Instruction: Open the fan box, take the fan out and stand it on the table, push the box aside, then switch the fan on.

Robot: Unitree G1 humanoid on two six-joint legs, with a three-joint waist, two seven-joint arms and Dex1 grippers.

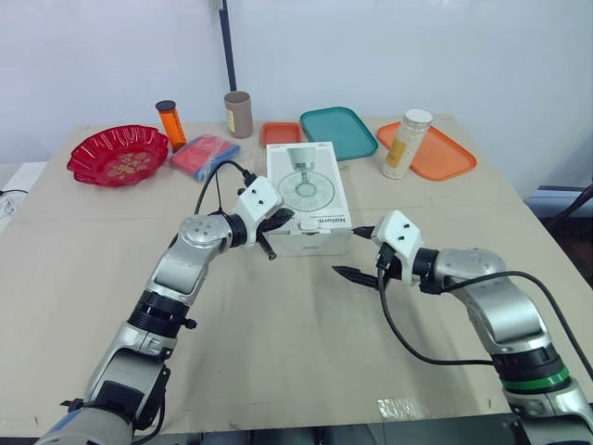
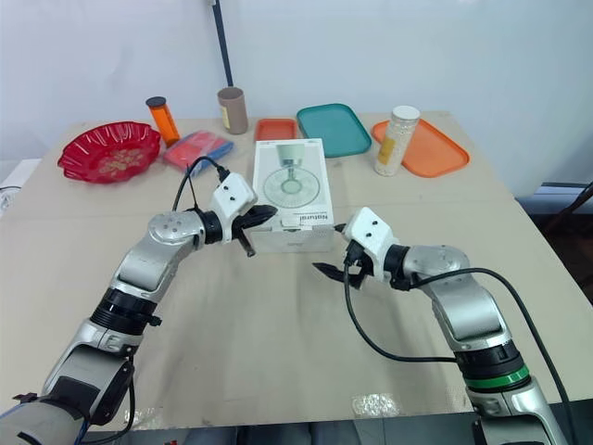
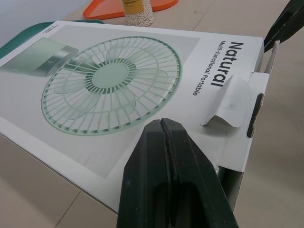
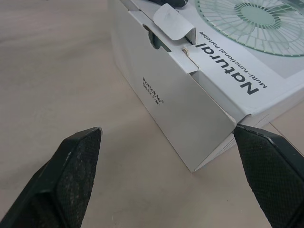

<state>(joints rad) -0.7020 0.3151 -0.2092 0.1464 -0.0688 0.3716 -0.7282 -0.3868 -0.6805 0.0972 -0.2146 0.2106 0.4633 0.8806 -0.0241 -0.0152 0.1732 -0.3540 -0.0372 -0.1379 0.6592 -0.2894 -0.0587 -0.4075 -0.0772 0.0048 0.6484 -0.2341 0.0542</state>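
The fan box (image 1: 307, 190) lies flat on the worktop (image 1: 306, 343), still closed, its tuck tab (image 3: 228, 102) slightly lifted. The left hand (image 1: 278, 222), fingers pressed together, seems to touch the box's near-left edge. The right hand (image 1: 357, 252) hovers spread apart beside its near-right corner.

Pale tan table (image 1: 278, 352) spans foreground, faint seams crossing top, shiny tape patch (image 1: 398, 408) near front edge. Plain white wall (image 1: 417, 56) behind, evenly lit. Dark pole (image 1: 226, 46) rises against wall beyond far edge. Dark brown floor (image 1: 576, 246) at right.
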